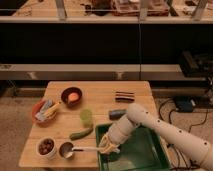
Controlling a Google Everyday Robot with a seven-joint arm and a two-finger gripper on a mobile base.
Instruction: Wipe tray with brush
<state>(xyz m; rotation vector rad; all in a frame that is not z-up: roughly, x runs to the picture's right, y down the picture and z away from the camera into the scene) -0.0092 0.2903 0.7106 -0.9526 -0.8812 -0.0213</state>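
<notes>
Now the end effector (pixel 107 145) holds the slim white brush (pixel 90 148) — over the dark-green tray (pixel 145 150).

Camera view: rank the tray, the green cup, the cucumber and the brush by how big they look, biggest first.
1. Tray, by far the largest.
2. Brush, its head at the gripper over the tray's left rim.
3. Cucumber and green cup look too alike to rank.

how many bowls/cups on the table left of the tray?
5. Bowl with an orange item at the back, red bowl far left, green cup mid-table, white bowl and metal cup front left. The gripper is over the tray; no bowl or cup looks hidden.
</notes>
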